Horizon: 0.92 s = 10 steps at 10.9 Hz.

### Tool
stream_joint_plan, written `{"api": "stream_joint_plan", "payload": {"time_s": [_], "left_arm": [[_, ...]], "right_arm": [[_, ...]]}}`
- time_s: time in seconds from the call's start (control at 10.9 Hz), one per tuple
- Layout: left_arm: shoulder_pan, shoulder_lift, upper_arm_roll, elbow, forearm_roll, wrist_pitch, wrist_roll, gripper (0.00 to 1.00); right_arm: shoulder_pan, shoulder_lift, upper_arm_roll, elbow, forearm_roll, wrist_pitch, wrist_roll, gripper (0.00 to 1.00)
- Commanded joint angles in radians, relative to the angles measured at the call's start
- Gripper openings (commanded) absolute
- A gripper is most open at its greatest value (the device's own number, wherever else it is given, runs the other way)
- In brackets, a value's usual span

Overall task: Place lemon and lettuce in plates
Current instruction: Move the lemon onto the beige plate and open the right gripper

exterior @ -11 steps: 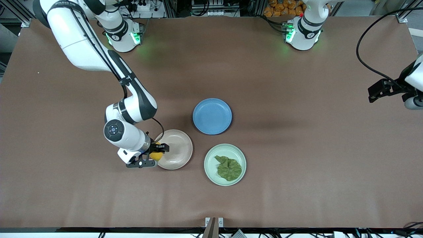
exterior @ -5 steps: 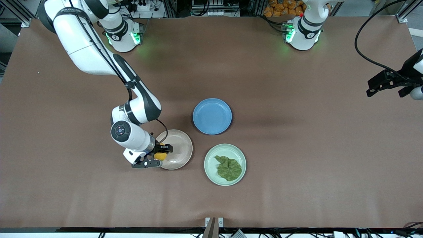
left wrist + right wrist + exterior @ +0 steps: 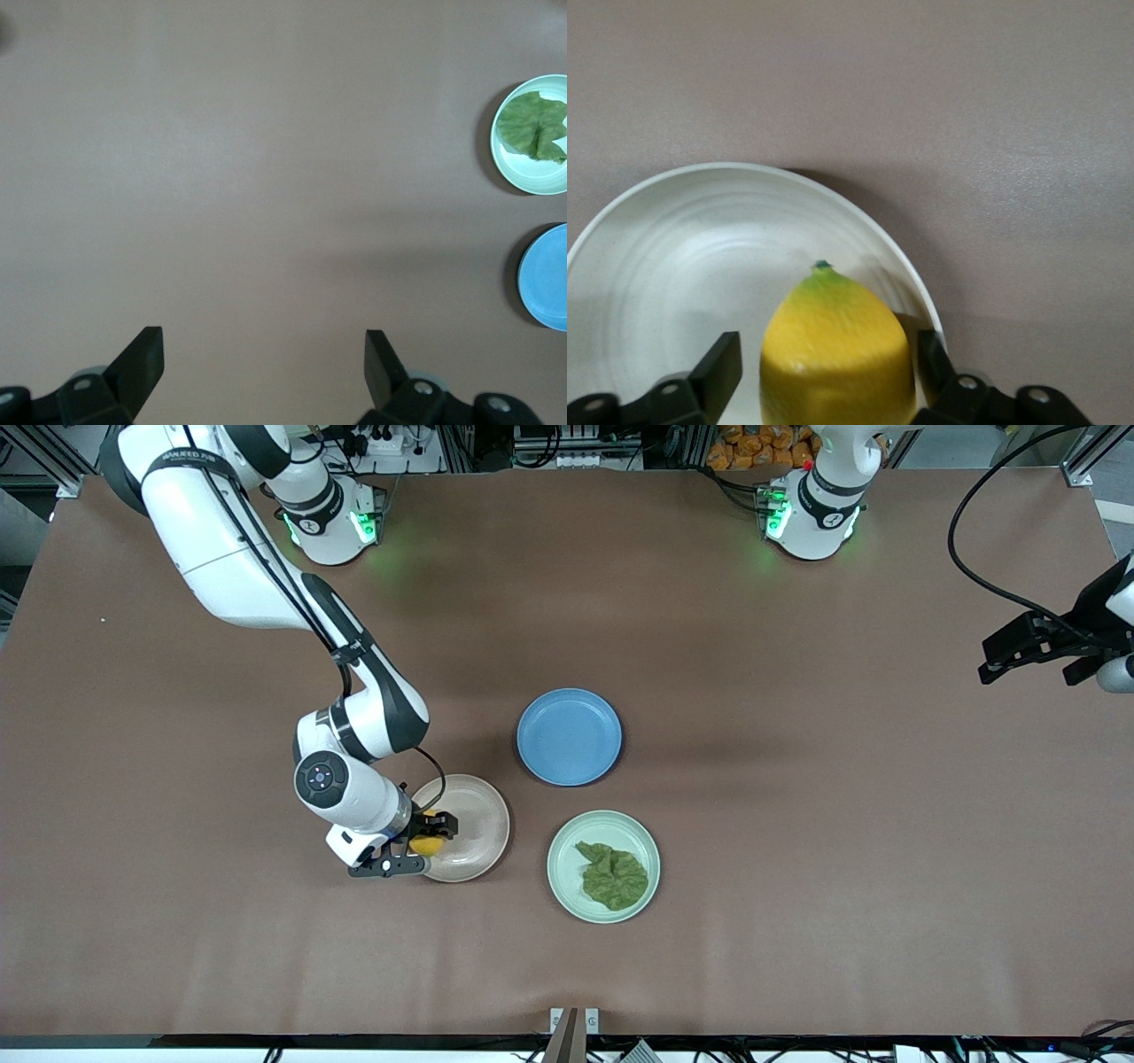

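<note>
The lemon sits between the fingers of my right gripper, over the edge of the beige-pink plate toward the right arm's end. In the right wrist view the lemon has a gap to one finger, so the right gripper is open around it above the plate. The lettuce lies in the mint green plate. My left gripper waits, open and empty, high over the left arm's end of the table. It also shows in the left wrist view.
An empty blue plate stands farther from the front camera, between the two other plates. The left wrist view shows the mint plate with the lettuce and the blue plate. Brown table around.
My right gripper came down slightly over the beige-pink plate's edge and opened wider around the lemon. The plate shifted a little toward the right arm's end. The left gripper drifted slightly.
</note>
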Motion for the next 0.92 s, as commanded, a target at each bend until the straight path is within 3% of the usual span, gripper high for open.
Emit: {"api": "stream_joint_plan", "payload": {"time_s": [0.0,0.37,0.64,0.83], "left_arm": [[-0.011,-0.009,0.005,-0.014,-0.015,-0.001,0.015,1.00],[-0.011,-0.007,0.003,-0.014,0.009,-0.003,0.021,1.00],[-0.012,-0.007,-0.011,-0.019,0.024,-0.003,0.020,1.00],[-0.009,-0.007,-0.046,-0.016,0.075,-0.004,0.011,1.00]], "right_arm": [[-0.005,0.016,0.008,0.028,-0.030,-0.010,0.021,1.00],[-0.024,0.005,0.011,0.046,-0.011,-0.052,0.053,1.00],[-0.051,0.005,0.029,0.178,-0.014,-0.323,0.047,1.00],[-0.123,0.005,0.091,0.209,-0.023,-0.385,0.042,1.00]]}}
